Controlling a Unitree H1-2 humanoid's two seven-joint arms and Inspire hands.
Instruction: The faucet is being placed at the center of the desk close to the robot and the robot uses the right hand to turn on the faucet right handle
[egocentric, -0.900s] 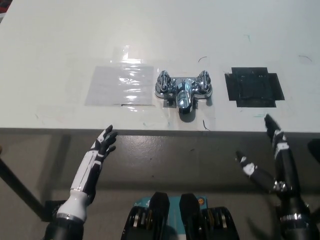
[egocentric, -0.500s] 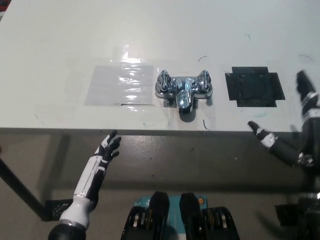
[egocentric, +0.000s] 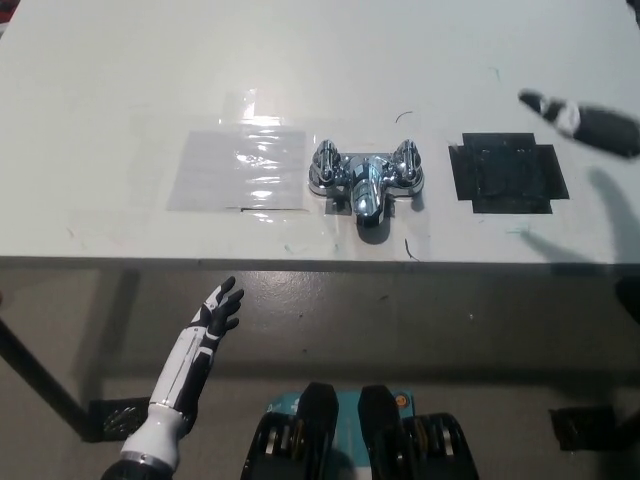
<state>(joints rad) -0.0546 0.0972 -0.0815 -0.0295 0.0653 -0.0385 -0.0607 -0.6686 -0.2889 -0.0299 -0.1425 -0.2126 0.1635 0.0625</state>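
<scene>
Now the worktop (egocentric: 120, 80) carries the faucet (egocentric: 365, 180) at its centre, near the front edge, untouched. The right hand (egocentric: 590, 125) has swung up from below the edge at lower right to the upper right, past the black tape patch (egocentric: 508, 172). It is mostly out of frame, but it is open. It is well apart from the right handle (egocentric: 408, 160), so the reach looks only begun. The left hand (egocentric: 213, 316) rests at lower left, fingers (egocentric: 228, 294) spread.
</scene>
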